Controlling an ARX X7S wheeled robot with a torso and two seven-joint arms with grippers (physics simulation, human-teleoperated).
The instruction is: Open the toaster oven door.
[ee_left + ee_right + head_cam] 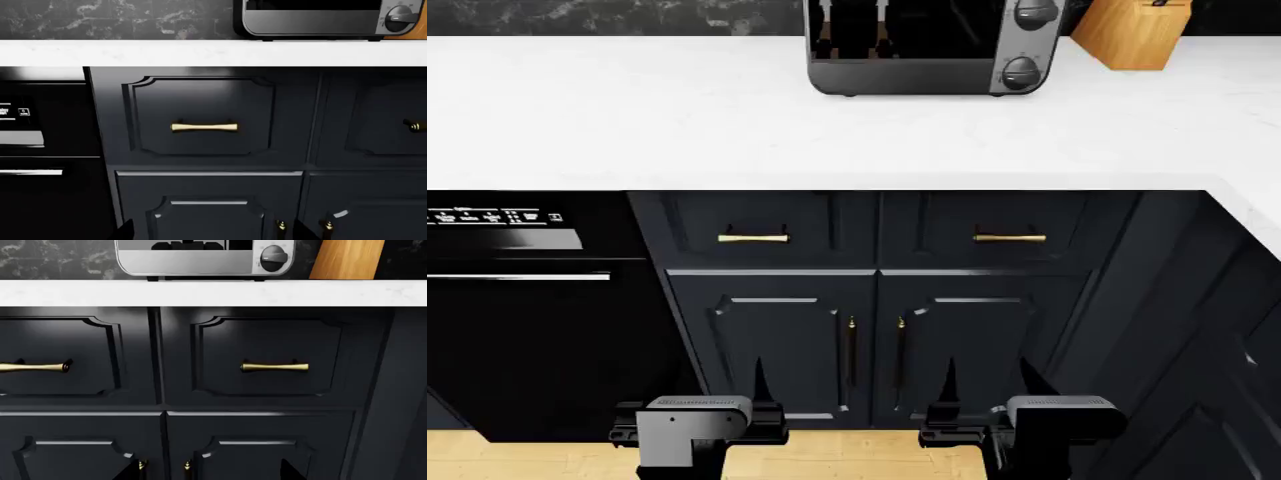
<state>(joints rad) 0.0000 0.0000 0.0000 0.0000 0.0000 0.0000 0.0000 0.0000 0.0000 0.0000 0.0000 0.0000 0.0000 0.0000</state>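
Observation:
The toaster oven [928, 48] stands at the back of the white countertop [694, 120]; its top is cut off by the head view's edge. The toaster oven door [901, 35], dark glass over a grey lower band, looks upright against the body, and its bar handle is out of view. Both wrist views catch the oven's lower part [320, 22] [200, 261]. My left gripper [701, 388] [213, 235] and right gripper [990, 385] [210, 474] hang low in front of the cabinet doors, far below the oven. Both are open, with nothing between the fingers.
A tan knife block [1132, 35] stands just right of the oven. Under the counter are navy drawers with brass handles [753, 237] [1009, 237] and cabinet doors below them. A black dishwasher [521, 320] is at the left. Another cabinet face angles in at the right.

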